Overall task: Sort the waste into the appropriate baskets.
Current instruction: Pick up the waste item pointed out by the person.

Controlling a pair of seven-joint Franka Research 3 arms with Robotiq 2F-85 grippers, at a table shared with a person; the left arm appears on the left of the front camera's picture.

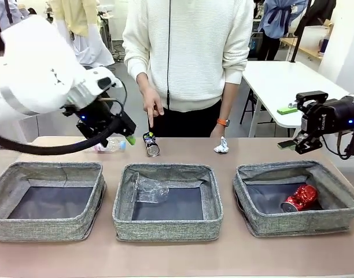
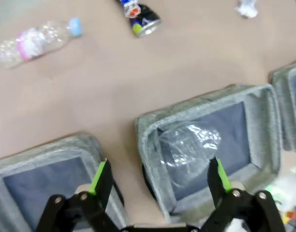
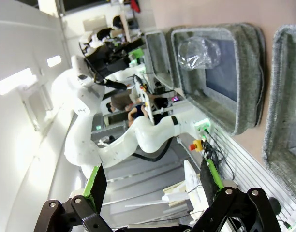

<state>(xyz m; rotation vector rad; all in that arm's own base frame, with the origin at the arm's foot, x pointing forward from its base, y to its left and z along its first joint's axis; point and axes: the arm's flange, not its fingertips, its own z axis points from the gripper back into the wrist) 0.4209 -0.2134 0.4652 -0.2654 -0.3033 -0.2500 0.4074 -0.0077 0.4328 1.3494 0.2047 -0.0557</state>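
Note:
Three grey woven baskets stand in a row: left (image 1: 50, 200), middle (image 1: 167, 231), right (image 1: 298, 223). A crushed red can (image 1: 300, 197) lies in the right one, and crumpled clear plastic (image 1: 148, 188) (image 2: 191, 145) (image 3: 199, 53) in the middle one. Behind the baskets, on the table, lie a clear bottle (image 1: 110, 145) (image 2: 37, 41), a dark printed can (image 1: 151, 145) (image 2: 140, 19) and a white paper wad (image 1: 221, 146) (image 2: 247, 8). My left gripper (image 1: 129, 138) (image 2: 159, 175) hovers open just in front of the bottle, holding nothing. My right gripper (image 1: 290, 127) (image 3: 153, 181) hangs open and empty above the right basket's far edge.
The person stands at the far side; one hand (image 1: 152, 110) points a finger down at the dark can. In the left wrist view the middle basket's rim (image 2: 196, 104) lies between my fingers, with the left basket (image 2: 41, 150) beside it. Bare tabletop runs behind the baskets.

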